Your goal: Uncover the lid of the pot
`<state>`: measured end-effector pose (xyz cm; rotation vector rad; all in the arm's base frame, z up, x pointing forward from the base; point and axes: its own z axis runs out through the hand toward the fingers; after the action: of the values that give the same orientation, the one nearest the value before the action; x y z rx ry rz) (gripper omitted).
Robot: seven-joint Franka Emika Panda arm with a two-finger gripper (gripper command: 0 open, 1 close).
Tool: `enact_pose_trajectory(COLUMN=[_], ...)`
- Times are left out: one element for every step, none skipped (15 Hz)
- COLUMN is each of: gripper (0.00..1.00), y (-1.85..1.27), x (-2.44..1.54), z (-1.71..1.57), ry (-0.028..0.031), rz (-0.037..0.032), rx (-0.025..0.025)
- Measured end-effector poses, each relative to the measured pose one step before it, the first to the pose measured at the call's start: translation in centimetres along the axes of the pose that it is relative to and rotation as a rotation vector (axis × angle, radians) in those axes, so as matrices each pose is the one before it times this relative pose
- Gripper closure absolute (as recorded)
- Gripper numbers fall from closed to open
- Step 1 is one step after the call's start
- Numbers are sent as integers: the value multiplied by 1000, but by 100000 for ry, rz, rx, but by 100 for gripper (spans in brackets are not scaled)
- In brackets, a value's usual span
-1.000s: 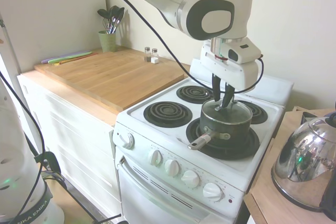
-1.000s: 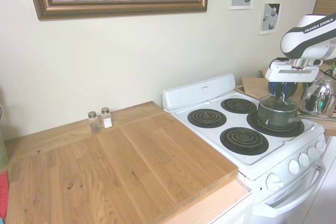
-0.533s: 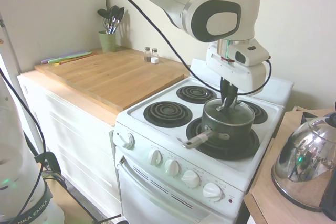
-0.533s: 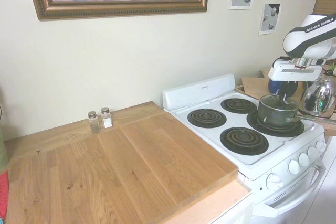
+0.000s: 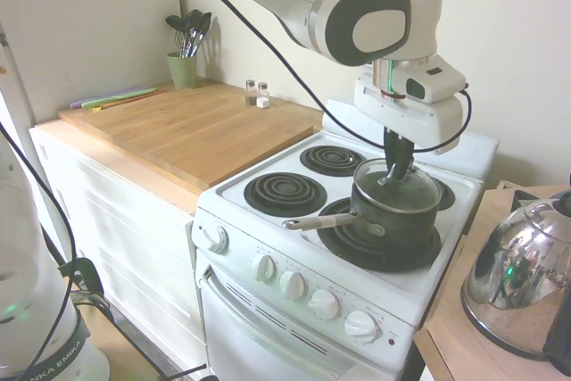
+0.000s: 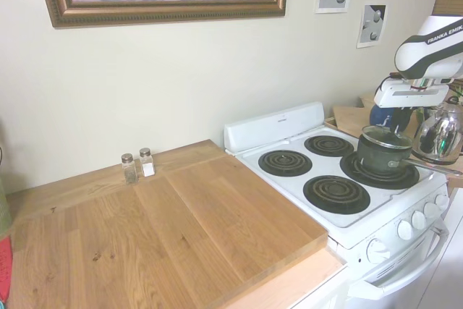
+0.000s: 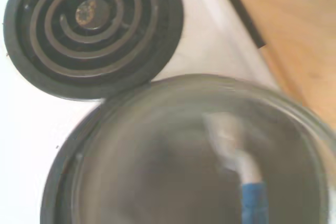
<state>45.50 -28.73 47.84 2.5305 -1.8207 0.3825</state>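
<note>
The dark pot (image 5: pixel 395 218) stands on the stove's front right burner (image 5: pixel 355 245), its long silver handle (image 5: pixel 324 220) pointing left over the stove top. The glass lid (image 5: pixel 399 186) still covers the pot's rim; the pot (image 6: pixel 383 154) and lid (image 6: pixel 387 137) look slightly tilted in the second exterior view. My gripper (image 5: pixel 393 165) comes straight down onto the lid's middle, fingers shut on its loop handle. In the wrist view the blurred lid (image 7: pixel 157 161) fills the lower half. I cannot tell whether the lid has left the rim.
A chrome kettle (image 5: pixel 522 274) sits on the wooden side table right of the stove. Other burners (image 5: pixel 285 194) are bare. A wooden counter (image 5: pixel 196 127) lies to the left, with shakers (image 6: pixel 137 166) and a green utensil cup (image 5: pixel 185 67) at the back.
The fingers have closed on the lid's handle and the wrist has risen a little toward the right. The pot shifted with it, and its handle swung round to point left.
</note>
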Motion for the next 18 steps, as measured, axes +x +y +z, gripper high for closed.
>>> enact_pose_trajectory(gripper=[100, 100, 100, 100, 100, 100, 100, 100, 100, 100, 100, 100, 100, 100, 100, 100, 100, 100], y=[-63, -396, -719, -962, -1196, -1533, -1672, -1867, -1659, -1454, -1448, -1693, -2055, -2272, -2397, -2148, -2030, -2040], x=[-1061, -1546, -1915, -2168, -2570, -2743, -2796, -2953, -2637, -2293, -1978, -1995, -2027, -2009, -1995, -1657, -1404, -1138], z=[-945, -1062, -1180, -1239, -1234, -1186, -1204, -1013, -771, -622, -436, -602, -584, -606, -556, -426, -227, -103], ry=[2042, 2062, 1726, 1771, 1908, 2236, 1816, 2272, 2226, 1535, 327, 100, 229, 704, 1076, 769, 378, -862], rz=[-1235, -1544, -1798, -1813, -1950, -1666, -1241, -1842, -1214, -1614, -2480, -3219, -3208, -2571, -1966, -1512, -1697, -2393], rx=[-562, -492, -462, -725, -1256, -1544, -1496, -1949, -1882, -1903, -1733, -1772, -2064, -2170, -2161, -2177, -2341, -1692])
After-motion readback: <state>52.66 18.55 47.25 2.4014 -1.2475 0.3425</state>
